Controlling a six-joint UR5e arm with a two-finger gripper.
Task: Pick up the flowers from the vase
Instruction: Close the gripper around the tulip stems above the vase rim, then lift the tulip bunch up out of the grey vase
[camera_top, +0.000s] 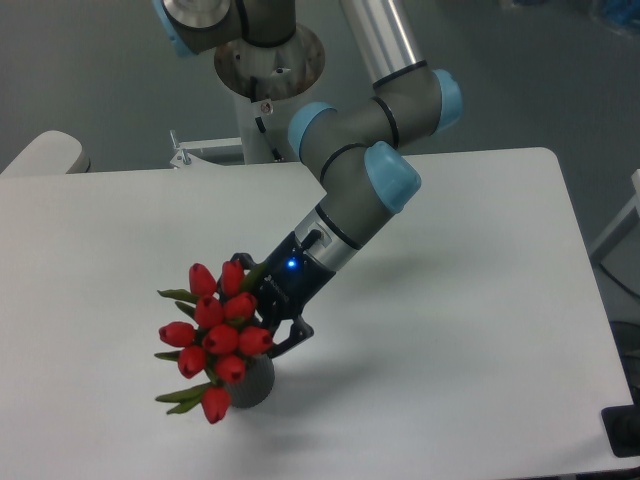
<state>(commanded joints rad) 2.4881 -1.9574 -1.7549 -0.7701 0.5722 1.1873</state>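
The flowers (218, 335), a bunch of red tulip buds with narrow green leaves, stand in the vase (252, 385), a small dark grey cylinder near the table's front left. My gripper (258, 303) reaches down from the right into the bunch just above the vase rim. One finger (238, 264) shows behind the upper buds and the other finger (291, 333) shows at the right side of the bunch. The two stand apart, straddling the stems, and their tips are hidden behind the buds.
The white table (450, 300) extends to the right and back. The arm's base column (262, 110) stands at the table's far edge. A pale rounded object (45, 152) sits past the far left corner.
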